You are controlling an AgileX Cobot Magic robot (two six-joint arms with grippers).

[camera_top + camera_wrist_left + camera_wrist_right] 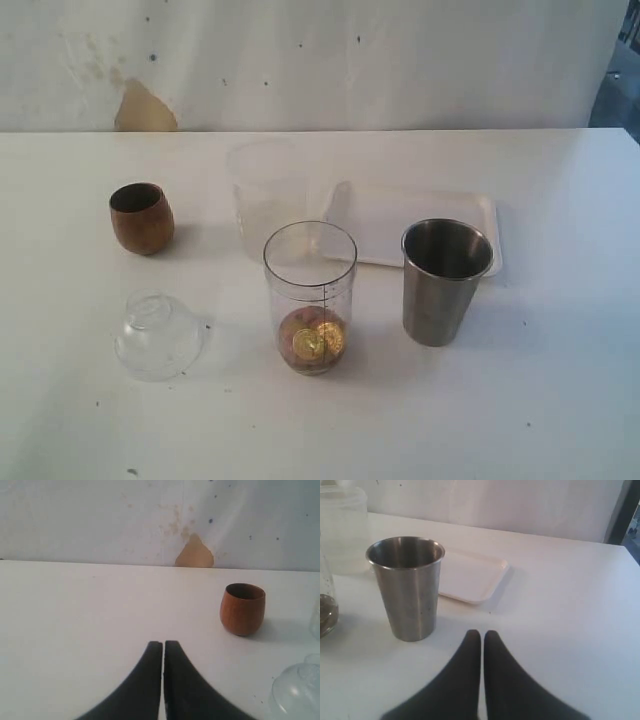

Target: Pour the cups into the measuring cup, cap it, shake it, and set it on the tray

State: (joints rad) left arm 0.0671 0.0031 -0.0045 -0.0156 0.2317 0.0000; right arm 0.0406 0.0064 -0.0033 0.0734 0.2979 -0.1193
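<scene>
The left claw (pixel 163 645) is clenched, its two black fingers pressed together with nothing between them. It is apart from the wooden cup (pixel 242 608), which stands upright on the white table (pixel 560 400) farther off towards the wall and to one side of the tips. The clear domed lid (pixel 158 334) rests on the table nearer than that cup, also clear of the claw.

The right claw (pixel 482 635) is likewise clenched and empty. The steel tumbler (pixel 409 587) stands upright just beyond its tips and a little aside, near but not touching. The white tray (pixel 470 577) lies farther off, behind the tumbler.

Neither claw shows in the exterior view. There the measuring cup (pixel 310 297) stands upright and uncapped at the near middle of the table, with gold and brown pieces at its bottom (what they are cannot be told). The tumbler is just right of it, the lid to its left and the wooden cup to its far left. A frosted beaker (pixel 268 200) stands behind the measuring cup, just left of the tray. The tray's top is bare.
</scene>
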